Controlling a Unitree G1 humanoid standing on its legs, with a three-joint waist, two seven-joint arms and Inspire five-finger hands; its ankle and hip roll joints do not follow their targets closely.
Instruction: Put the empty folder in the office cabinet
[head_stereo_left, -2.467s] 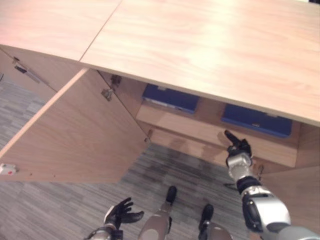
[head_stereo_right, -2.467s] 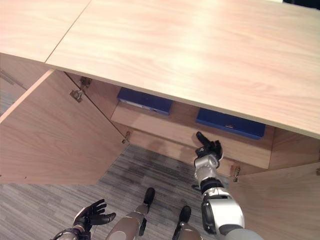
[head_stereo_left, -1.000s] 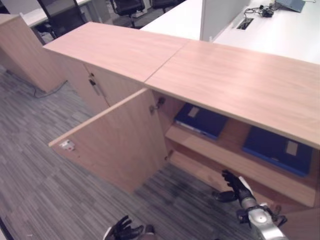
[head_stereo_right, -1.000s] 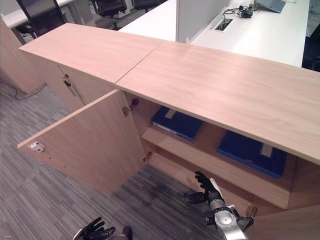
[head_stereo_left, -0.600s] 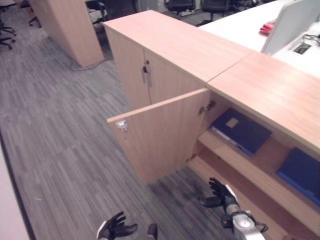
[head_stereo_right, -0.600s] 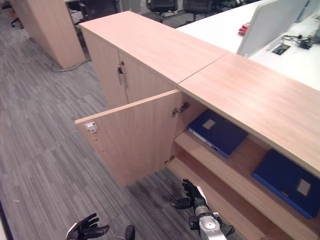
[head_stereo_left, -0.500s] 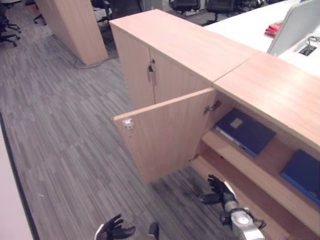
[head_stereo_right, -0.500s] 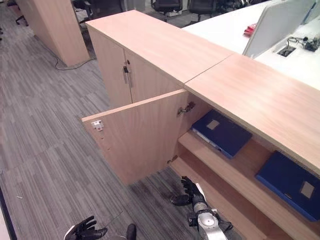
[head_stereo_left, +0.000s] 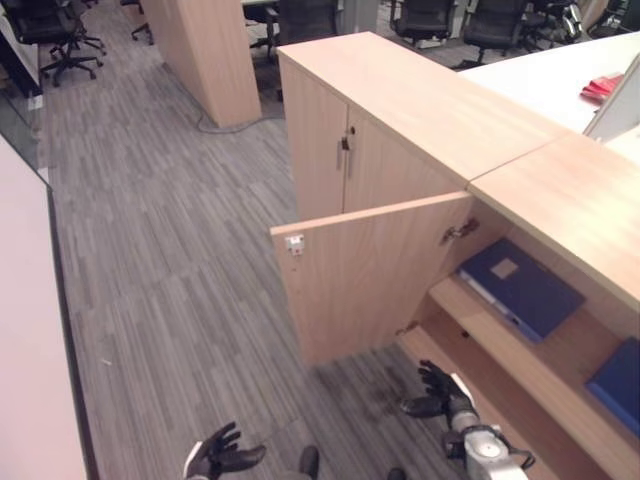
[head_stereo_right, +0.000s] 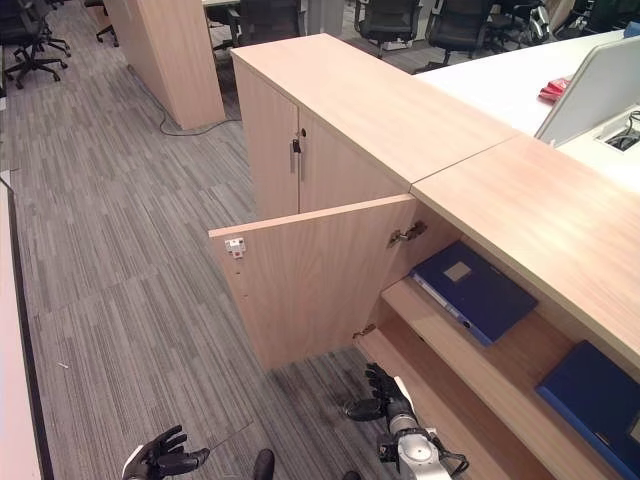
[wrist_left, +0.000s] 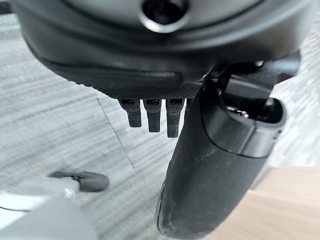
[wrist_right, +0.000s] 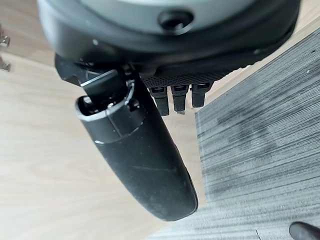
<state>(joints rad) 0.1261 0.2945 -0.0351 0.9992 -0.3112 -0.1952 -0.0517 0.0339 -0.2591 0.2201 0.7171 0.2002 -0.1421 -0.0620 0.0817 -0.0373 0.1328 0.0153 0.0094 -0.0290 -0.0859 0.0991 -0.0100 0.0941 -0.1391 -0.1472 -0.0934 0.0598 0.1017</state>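
Open-plan office: grey carpet tiles (head_stereo_left: 170, 260), swivel chairs (head_stereo_right: 385, 20), white desk (head_stereo_right: 500, 85), low wood cabinets (head_stereo_right: 340, 150) holding blue folders (head_stereo_right: 475, 290).

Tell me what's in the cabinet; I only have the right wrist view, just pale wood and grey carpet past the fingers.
Observer: Two flat dark-blue folders lie on the upper shelf of the light-wood office cabinet: the farther folder by the hinge side, the nearer folder to its right.
Operator: Is the door out of the way?
Observer: The light-wood cabinet door stands wide open, to the left of the right hand.
Operator: And the left hand?
Observer: The left hand hangs low over the grey carpet, fingers spread, holding nothing.
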